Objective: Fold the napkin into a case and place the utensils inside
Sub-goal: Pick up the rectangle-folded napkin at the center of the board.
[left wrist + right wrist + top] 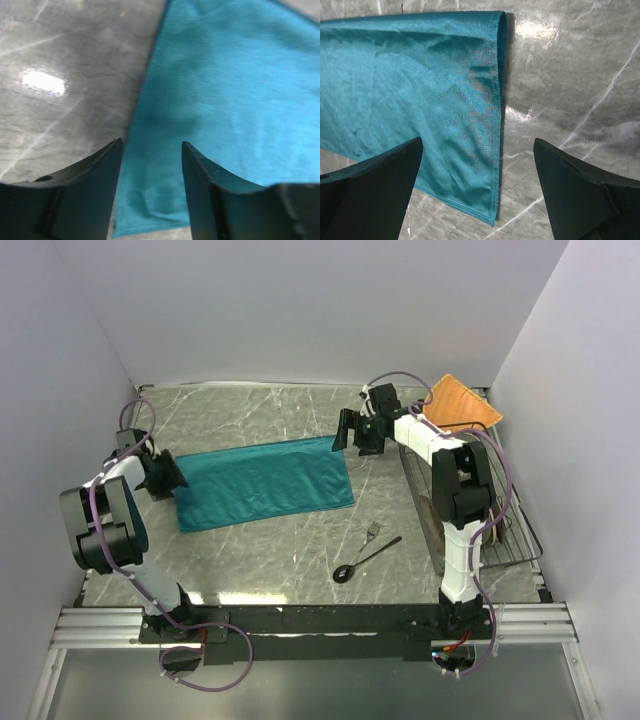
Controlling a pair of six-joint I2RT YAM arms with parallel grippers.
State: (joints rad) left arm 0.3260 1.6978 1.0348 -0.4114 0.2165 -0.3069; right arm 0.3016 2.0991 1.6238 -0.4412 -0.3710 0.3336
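The teal napkin (265, 483) lies flat and folded into a long band across the middle of the marble table. My left gripper (175, 480) is low over its left end. In the left wrist view its jaws (151, 145) stand partly apart over the napkin (225, 90) near a corner. My right gripper (352, 435) hovers above the napkin's right end. In the right wrist view it (477, 142) is wide open over the hemmed edge of the napkin (420, 90). The silver fork (373, 532) and the dark spoon (365, 560) lie on the table in front of the napkin.
An orange wooden cutting board is at the back right corner. A wire rack (510, 545) holding a round plate (428, 515) stands along the right side behind my right arm. White walls close in the table.
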